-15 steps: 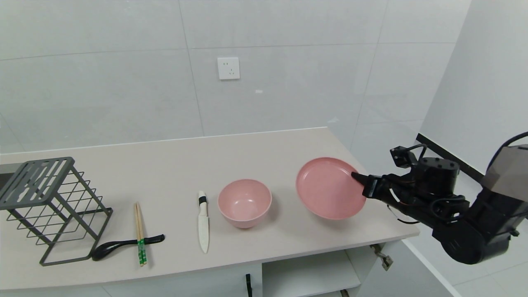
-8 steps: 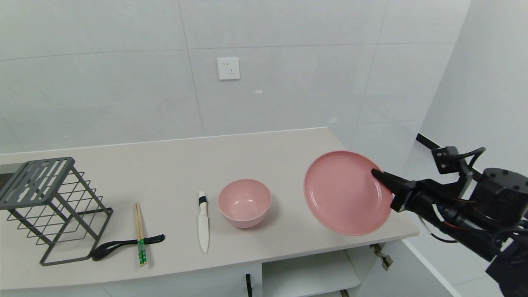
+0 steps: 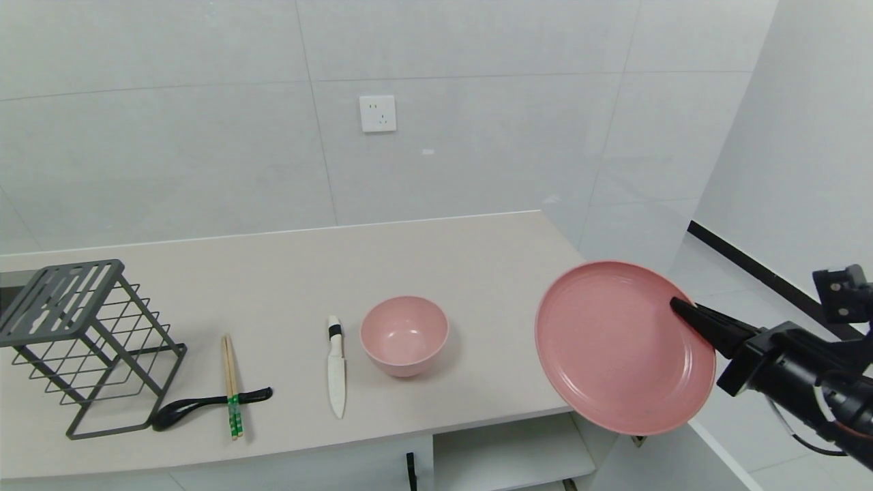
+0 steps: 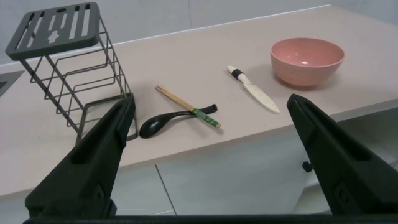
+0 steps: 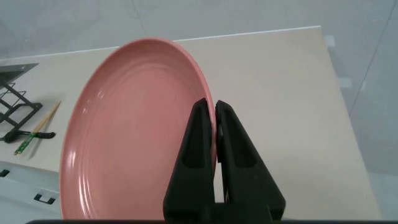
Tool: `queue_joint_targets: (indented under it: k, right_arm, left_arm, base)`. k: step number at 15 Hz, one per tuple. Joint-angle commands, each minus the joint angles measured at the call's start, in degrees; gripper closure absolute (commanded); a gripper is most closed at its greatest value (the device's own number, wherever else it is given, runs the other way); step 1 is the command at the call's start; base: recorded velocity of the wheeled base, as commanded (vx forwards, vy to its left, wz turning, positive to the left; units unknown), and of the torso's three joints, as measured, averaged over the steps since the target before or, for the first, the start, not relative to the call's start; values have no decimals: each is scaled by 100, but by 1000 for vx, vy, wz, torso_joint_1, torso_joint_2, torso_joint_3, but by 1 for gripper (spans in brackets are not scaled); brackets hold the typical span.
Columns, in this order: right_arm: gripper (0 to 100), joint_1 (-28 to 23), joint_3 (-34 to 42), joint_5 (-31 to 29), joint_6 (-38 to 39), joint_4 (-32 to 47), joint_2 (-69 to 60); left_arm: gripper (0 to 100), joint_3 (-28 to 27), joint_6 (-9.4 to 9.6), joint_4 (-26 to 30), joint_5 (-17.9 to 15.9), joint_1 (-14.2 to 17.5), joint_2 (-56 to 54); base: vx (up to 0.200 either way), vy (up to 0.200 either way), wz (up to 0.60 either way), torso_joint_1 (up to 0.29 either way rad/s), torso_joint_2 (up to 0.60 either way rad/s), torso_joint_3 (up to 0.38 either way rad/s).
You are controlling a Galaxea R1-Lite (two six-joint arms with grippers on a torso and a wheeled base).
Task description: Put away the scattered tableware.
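My right gripper (image 3: 682, 308) (image 5: 213, 127) is shut on the rim of a pink plate (image 3: 620, 344) (image 5: 134, 127), holding it tilted in the air off the counter's right front corner. A pink bowl (image 3: 404, 334) (image 4: 306, 58) stands on the counter (image 3: 286, 273). Left of the bowl lies a cream knife (image 3: 335, 363) (image 4: 254, 89). Further left, wooden chopsticks (image 3: 230, 383) (image 4: 185, 105) lie across a black spoon (image 3: 204, 404) (image 4: 169, 119). My left gripper (image 4: 208, 155) is open, held in front of the counter's edge and apart from everything.
A dark wire rack (image 3: 78, 334) (image 4: 68, 62) stands at the counter's left end. An open cabinet shelf (image 3: 508, 453) sits under the counter below the plate. A wall socket (image 3: 378, 112) is on the tiled wall behind.
My right gripper has carried the pink plate off the counter, rightward and toward the front, past the counter's edge. The other tableware has not moved.
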Motion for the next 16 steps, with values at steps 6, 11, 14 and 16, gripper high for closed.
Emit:
queue_joint_targets:
  k: [6,11,14,16]
  right_arm:
    - [100,24,46,3,29,-3,-118]
    - [100,-2,46,3,100,-3,-276]
    - [100,-2,46,3,100,137,-645]
    - [100,7,46,21,100,489,-962]
  left_arm:
    - [0,-1817,-591,-509,-105,-686,1923]
    - [0,-2335,-952,-667,-571,-1011,4349]
    - [0,-2713,-925,-1037,-729,-1081,5826]
    - [0,-2775,-776,-1599,-817,-1143,6784]
  base:
    - [0,0,0,0,0,0]
    - [0,0,0,0,0,0]
    - [0,0,0,0,0,0]
    - [0,0,0,0,0,0]
